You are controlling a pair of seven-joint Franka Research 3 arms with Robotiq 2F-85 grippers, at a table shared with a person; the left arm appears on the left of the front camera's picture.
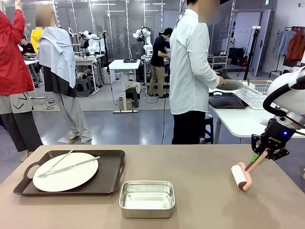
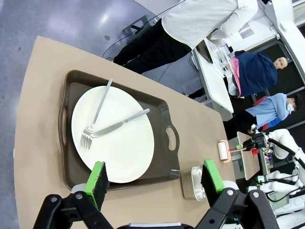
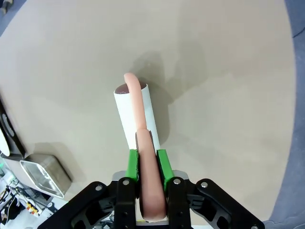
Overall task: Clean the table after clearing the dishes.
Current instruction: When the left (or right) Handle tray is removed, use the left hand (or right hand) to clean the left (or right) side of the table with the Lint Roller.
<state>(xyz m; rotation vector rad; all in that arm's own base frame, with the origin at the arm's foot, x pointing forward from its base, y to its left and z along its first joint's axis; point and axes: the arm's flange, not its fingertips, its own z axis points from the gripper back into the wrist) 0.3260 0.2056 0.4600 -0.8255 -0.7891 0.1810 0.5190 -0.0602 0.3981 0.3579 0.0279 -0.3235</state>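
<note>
On the taupe table [image 1: 200, 210], a dark brown handled tray [image 1: 110, 177] at the back left carries one white plate [image 1: 66, 174] with a fork [image 1: 53, 166] and a knife [image 1: 76, 165] crossed on it. My left gripper [image 2: 155, 177] hangs open off the tray's [image 2: 164, 117] near side, holding nothing. At the right, my right gripper [image 1: 267, 152] is shut on the pink handle of a lint roller [image 1: 241, 176], whose white roll [image 3: 136, 114] lies on the tabletop [image 3: 214, 71].
A small steel pan [image 1: 147, 198] stands empty at the front middle of the table. Beyond the far edge a person in a white shirt [image 1: 190, 67] holds another plate [image 1: 232, 85] over a white side table with a dark tray [image 1: 228, 101] and a wire rack [image 1: 255, 93].
</note>
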